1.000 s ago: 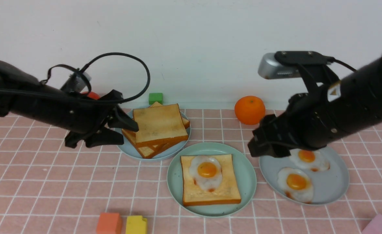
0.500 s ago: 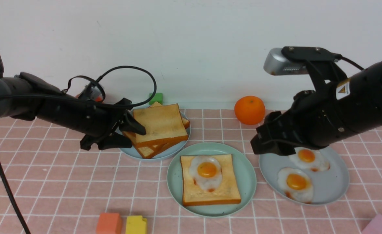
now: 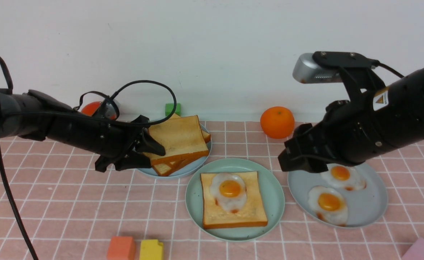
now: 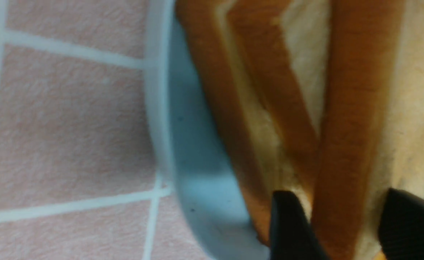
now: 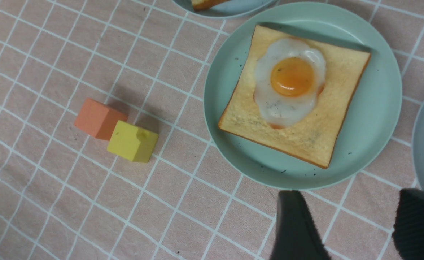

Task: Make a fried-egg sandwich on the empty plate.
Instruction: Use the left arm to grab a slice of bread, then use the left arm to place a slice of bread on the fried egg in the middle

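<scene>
On the mint-green plate [image 3: 275,196], at the middle of the counter [image 3: 53,209], a toast slice [image 3: 233,216] lies flat with a fried egg [image 3: 230,190] on it, yolk up and uncovered. The top slice [image 3: 177,139] sits on a stack on the grey-blue plate [image 3: 193,165] just behind and to the left.

My left end effector [image 3: 152,156] reaches in at that stack's near left corner. From the front, its upper finger lies over the slice's corner and the lower one is half lost against the plate's rim. Only my left wrist camera shows the fingers [image 4: 287,227] standing either side of the top slice's brown crust, with more slices beneath. Whether they press on it I cannot tell.

My right end effector [image 3: 294,164] hangs between the mint-green plate and the second grey-blue plate [image 3: 376,202], hiding that plate's far left rim from the front. Its wrist camera shows the fingers spread with only pink checked cloth between them. It also shows dark specks on the mint-green plate that the front camera misses. The second plate holds two fried eggs [image 3: 329,204], the far one partly behind my arm.

An orange [image 3: 277,122] and a green block [image 3: 173,108] stand near the wall, and a red object [image 3: 89,107] peeks from behind my left arm. An orange block [image 3: 121,248] and a yellow block [image 3: 151,250] sit just beside each other at the near edge, with a pink block [image 3: 423,251] at the near right corner.
</scene>
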Available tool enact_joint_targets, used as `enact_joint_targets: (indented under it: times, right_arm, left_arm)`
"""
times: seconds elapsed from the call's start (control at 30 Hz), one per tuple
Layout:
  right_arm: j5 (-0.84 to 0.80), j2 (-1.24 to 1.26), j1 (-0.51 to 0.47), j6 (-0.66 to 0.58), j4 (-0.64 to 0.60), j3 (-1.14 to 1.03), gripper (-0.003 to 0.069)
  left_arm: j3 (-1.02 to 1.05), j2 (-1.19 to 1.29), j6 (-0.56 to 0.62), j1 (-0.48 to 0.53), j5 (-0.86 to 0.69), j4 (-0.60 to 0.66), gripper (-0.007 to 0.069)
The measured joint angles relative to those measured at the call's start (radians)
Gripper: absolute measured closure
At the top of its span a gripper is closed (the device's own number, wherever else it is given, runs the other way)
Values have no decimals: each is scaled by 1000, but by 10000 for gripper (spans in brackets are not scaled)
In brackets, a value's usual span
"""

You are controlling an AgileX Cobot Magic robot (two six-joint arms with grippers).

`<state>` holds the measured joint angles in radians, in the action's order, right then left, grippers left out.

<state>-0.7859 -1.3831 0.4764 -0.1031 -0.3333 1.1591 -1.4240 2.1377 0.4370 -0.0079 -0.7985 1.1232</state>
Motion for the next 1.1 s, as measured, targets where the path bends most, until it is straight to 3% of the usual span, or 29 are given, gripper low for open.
enact_joint_targets:
  times: [0.27,0.87,1.1]
  right_arm:
    - [-3,0,1,0,-3,0,259]
    - [-20,87,0,28,47,0,259]
    - [-27,168,0,114,142,0,259]
  left_arm:
    - [0,0,16,1,-25,8,479]
    - [31,-255,88,-9,-221,2,481]
    - [234,-320,149,-157,-119,38,482]
